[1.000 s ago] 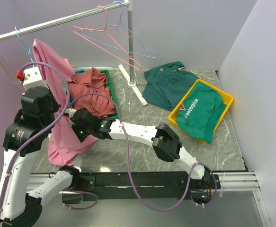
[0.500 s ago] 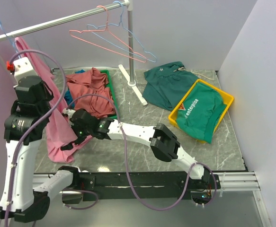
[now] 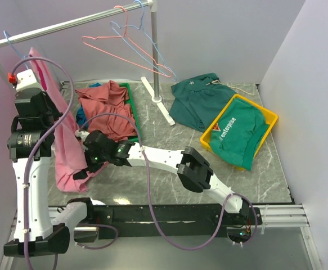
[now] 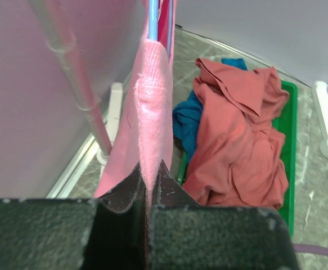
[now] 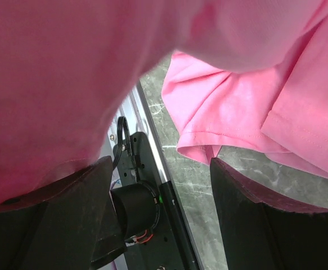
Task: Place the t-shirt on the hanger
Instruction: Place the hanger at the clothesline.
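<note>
Plain bright pink cloth t-shirt (image 3: 68,149) hanging at far left, thin light-blue wire hanger (image 4: 153,14) at its top, hem on grey marble table (image 3: 169,140), left gripper (image 4: 147,183) clamped on its fold, right gripper (image 5: 159,169) fingers apart beside the hem, brick-red shirt (image 3: 110,109) nearby.

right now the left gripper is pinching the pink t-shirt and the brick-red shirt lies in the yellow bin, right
The brick-red shirt lies in the green bin, as the top view shows; the yellow bin holds a green shirt. The left gripper does pinch the pink t-shirt.
</note>
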Tool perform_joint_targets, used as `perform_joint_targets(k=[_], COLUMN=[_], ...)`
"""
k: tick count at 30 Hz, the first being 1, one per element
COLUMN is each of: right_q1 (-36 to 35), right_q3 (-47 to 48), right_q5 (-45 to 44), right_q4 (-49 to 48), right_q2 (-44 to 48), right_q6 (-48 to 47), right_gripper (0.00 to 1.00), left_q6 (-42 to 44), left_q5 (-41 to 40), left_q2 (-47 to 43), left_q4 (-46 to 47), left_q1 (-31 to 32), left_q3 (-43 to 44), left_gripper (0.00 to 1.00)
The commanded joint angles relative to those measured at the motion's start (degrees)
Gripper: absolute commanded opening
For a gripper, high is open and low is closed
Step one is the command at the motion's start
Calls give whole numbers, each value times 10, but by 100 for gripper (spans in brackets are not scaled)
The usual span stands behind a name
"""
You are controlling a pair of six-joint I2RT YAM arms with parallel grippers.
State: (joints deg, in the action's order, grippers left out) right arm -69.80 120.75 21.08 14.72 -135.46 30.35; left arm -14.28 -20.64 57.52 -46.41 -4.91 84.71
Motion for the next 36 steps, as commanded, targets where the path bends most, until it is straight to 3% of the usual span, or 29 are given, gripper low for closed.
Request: perform_joint_targets(k=[1, 3, 4, 6, 13, 15, 16, 23, 29, 36], right_q1=[4, 5, 5, 10, 19, 19, 19, 21, 22, 21], right_q3=[3, -13, -17, -35, -111, -136, -145, -254, -360, -480], right_q5=[-2, -11, -16, -25, -54, -67, -70, -130, -210, -299], right_q4=[-23, -31, -31, -37, -76, -87, -91, -141, -182, -222], right_q2=[5, 17, 20, 35, 92, 113, 120, 211, 305, 423], right_q6=[-7, -11, -12, -11, -5, -6, -6, 4, 4, -7], right_gripper=[78, 78, 78, 78, 79, 80, 80, 81, 81, 81], left_q6=[2, 0, -1, -1, -3, -4, -4, -17, -44, -86], left_q5=[53, 52, 50, 53, 58, 61, 61, 110, 202, 278], left_q2=[-13, -16, -20, -22, -32, -35, -39, -43, -26, -27], left_q4=[66, 68, 66, 62, 27, 17, 12, -17, -11, 38], left_q1=[-5, -6, -7, -7, -6, -7, -7, -7, -7, 5], left_q3=[-3, -8, -8, -2, 45, 55, 65, 115, 145, 115], left_gripper=[2, 8, 21, 29, 80, 88, 99, 96, 97, 96])
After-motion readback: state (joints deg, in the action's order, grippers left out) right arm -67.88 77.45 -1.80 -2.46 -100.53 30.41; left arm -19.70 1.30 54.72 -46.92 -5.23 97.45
